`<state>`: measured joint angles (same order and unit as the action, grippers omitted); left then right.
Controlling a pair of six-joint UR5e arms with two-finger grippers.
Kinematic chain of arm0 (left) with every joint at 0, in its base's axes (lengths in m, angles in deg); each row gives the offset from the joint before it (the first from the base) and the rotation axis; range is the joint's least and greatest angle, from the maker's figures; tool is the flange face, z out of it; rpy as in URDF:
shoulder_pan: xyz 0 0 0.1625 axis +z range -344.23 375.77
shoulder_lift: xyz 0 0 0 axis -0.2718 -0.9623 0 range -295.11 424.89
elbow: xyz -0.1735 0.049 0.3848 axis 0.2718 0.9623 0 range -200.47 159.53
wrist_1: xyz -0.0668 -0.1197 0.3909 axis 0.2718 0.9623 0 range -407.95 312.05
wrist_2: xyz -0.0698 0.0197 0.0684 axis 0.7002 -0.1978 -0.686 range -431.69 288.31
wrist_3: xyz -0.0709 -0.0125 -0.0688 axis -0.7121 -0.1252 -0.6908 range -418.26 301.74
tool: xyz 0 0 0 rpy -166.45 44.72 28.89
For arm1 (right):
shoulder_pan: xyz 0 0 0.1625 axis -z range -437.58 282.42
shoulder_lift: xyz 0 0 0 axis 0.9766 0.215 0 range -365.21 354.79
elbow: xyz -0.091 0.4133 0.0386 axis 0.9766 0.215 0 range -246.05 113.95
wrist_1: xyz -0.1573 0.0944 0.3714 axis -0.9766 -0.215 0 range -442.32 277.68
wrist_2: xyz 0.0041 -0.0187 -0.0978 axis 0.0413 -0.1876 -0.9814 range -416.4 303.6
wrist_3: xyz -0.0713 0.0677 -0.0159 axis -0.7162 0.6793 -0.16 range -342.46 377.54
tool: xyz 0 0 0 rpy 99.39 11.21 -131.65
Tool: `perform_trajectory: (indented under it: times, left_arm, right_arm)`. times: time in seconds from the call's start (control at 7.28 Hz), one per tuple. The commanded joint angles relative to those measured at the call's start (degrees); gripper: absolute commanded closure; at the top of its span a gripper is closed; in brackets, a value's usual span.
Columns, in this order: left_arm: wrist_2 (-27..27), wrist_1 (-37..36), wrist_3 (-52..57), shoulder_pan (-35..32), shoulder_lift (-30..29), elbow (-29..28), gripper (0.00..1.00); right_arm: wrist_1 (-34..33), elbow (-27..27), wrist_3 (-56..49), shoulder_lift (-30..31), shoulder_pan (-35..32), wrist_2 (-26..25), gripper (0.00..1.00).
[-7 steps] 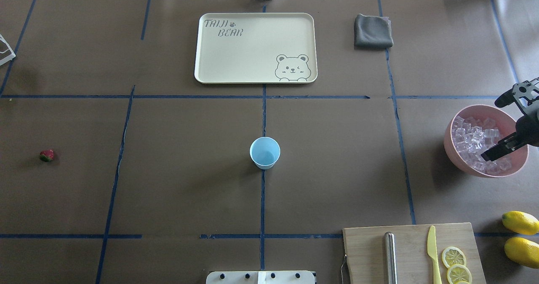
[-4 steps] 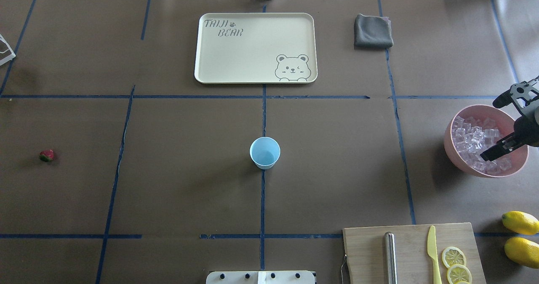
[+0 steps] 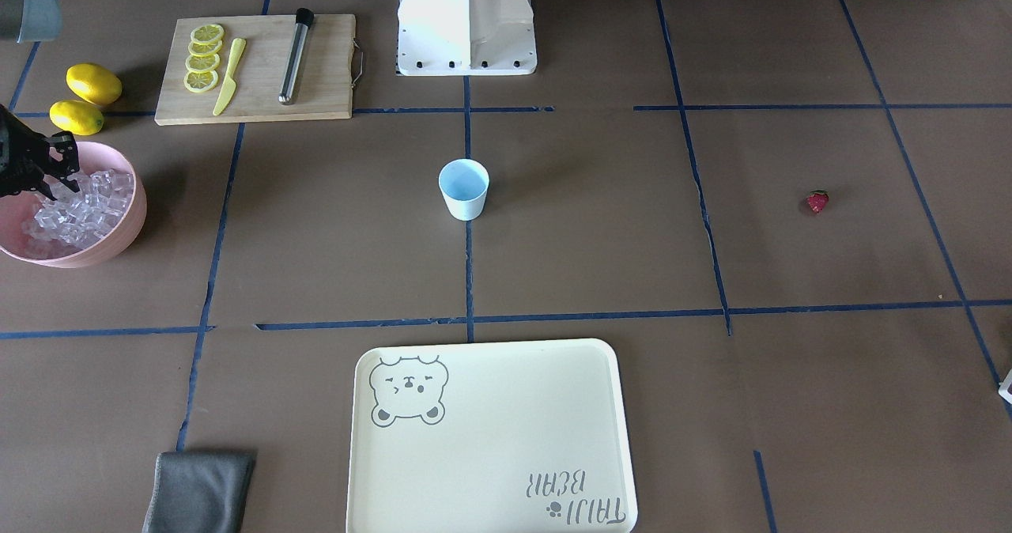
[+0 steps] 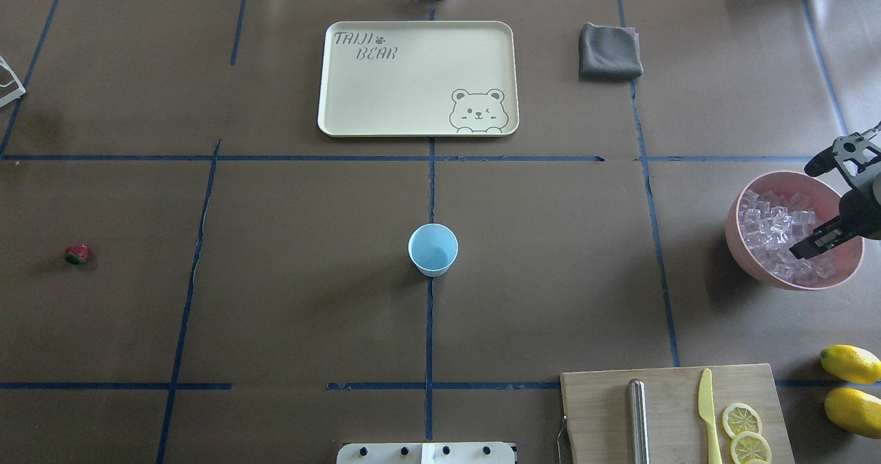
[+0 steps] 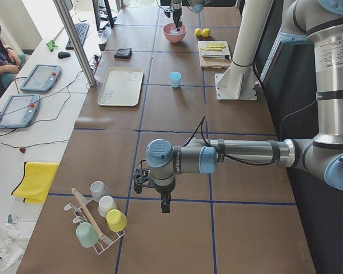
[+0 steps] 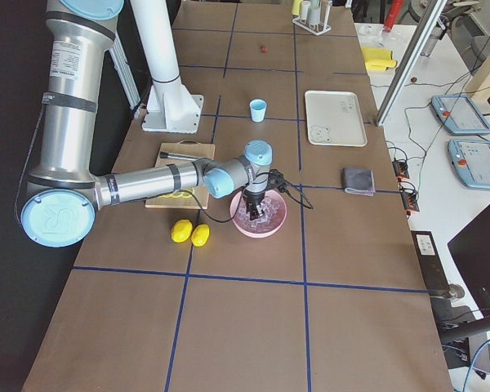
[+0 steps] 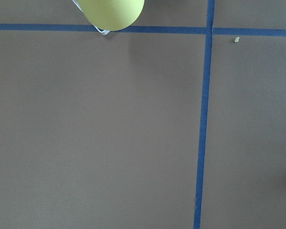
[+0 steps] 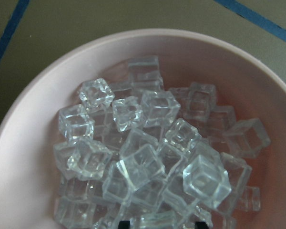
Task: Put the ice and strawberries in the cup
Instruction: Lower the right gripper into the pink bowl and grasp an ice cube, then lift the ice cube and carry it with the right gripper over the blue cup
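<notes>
right end effector [image 4: 800,251]: jaws partly closed, tips in ice [image 8: 143,167], most likely gripping an ice cube
left end effector [image 5: 165,206]: opening can't tell
cup [image 4: 433,249]: upright, centre of bench [image 4: 550,278]

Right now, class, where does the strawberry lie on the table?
In the overhead view the strawberry lies alone on the brown table far to the left, the robot's left side, level with the cup at the centre.

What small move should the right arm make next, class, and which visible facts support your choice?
Probably lift the right gripper with the ice cube it has gripped. Its fingertips have closed in the heap in the pink bowl, most likely on a cube, and the light blue cup looks empty.
</notes>
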<state>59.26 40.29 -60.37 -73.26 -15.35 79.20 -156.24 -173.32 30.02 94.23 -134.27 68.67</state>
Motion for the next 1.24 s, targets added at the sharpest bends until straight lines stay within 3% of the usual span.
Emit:
perform_trajectory:
  times: [0.0,0.27,0.69,1.1]
  left_arm:
    - [0.0,0.0,0.0,0.0,-0.1,0.0,0.00]
    - [0.0,0.1,0.0,0.0,-0.1,0.0,0.00]
    - [0.0,0.1,0.0,0.0,-0.1,0.0,0.00]
    - [0.0,0.0,0.0,0.0,-0.1,0.0,0.00]
  right_arm:
    - [0.0,-0.2,0.0,0.0,-0.1,0.1,0.93]
    - [-0.7,-3.4,-0.3,0.8,-1.8,0.7,0.96]
    - [-1.0,-11.1,-0.4,3.9,-9.8,1.6,1.00]
    - [-1.4,-12.3,6.0,-2.8,-12.4,7.8,1.00]
